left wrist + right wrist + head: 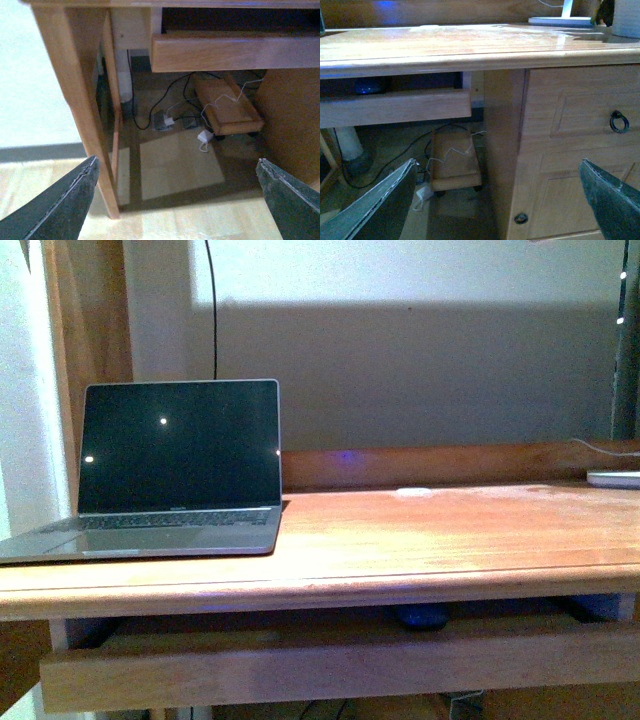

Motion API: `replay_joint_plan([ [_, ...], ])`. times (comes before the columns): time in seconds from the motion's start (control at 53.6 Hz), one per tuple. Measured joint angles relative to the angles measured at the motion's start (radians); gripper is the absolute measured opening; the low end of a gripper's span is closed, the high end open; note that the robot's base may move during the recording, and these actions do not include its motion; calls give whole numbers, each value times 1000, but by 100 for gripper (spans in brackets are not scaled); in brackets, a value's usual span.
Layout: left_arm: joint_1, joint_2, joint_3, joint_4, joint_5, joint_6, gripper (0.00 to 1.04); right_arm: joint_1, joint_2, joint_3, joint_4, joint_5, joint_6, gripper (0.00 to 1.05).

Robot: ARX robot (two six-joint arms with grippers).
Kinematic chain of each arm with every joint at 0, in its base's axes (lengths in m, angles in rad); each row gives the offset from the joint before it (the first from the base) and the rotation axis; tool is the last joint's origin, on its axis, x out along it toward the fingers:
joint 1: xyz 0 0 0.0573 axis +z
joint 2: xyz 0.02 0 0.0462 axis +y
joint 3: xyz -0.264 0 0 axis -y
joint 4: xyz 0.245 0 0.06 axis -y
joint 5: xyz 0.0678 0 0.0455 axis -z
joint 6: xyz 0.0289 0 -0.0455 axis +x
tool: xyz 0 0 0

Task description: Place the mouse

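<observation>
A small dark rounded mouse [420,617] lies in the pull-out tray [300,665] under the wooden desk top [420,530]. In the right wrist view the mouse [367,88] shows as a dark bluish lump in the shadow above the tray's front board. Neither arm appears in the front view. My left gripper [177,200] is open and empty, low near the floor beside the desk's left leg [75,100]. My right gripper [497,200] is open and empty, below the desk top, facing the drawer cabinet [570,150]. Both are well apart from the mouse.
An open laptop [170,470] stands on the desk's left part. A white flat base [615,478] sits at the far right. Under the desk lie cables and a plug strip [170,120] and a low wooden trolley [227,107]. The cabinet has a ring handle [619,121].
</observation>
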Motion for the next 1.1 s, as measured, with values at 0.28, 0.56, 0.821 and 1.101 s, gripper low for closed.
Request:
replay_joint_plan([
  [0.28,-21,863,281,613,16,635,97,0,0,0,0,0,0,97],
  [0.56,-153,1183,509,706,82,939,97,0,0,0,0,0,0,97],
  [0.821,-223,1307,638,678,129,1080,97,0,0,0,0,0,0,97],
  [1.101,-207,1357,728,546,129,1200,97,0,0,0,0,0,0,97],
])
